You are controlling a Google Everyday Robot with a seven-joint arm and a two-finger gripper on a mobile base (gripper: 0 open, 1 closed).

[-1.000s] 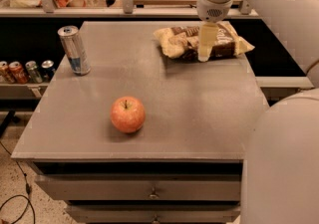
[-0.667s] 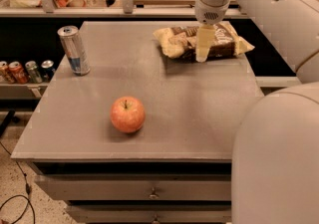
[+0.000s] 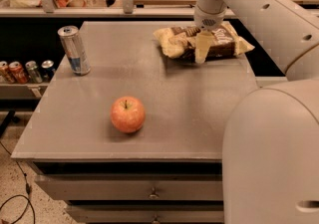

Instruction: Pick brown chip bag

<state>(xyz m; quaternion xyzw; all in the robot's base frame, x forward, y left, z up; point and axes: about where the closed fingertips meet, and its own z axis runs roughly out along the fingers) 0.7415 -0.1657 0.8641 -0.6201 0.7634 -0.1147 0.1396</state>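
One grey flat-topped table [image 3: 99, 118] is filling the middle of the frame. On it are sitting one round red-orange apple [image 3: 127, 114], one tall silver-and-blue metal can [image 3: 74, 50] and one crinkly brown-and-cream chip bag [image 3: 224, 46]. Four small drink cans [image 3: 33, 71] are standing at the left edge. One cream gripper [image 3: 201, 55] is hanging in front of the bag, upper right of centre.

The pincer [image 3: 202, 51] hangs over the brown chip bag [image 3: 224, 44] at the desk's [image 3: 189, 103] far right. The can [image 3: 74, 50] stands well left of the pincer, and the apple [image 3: 127, 114] lies left of it, nearer the front edge.
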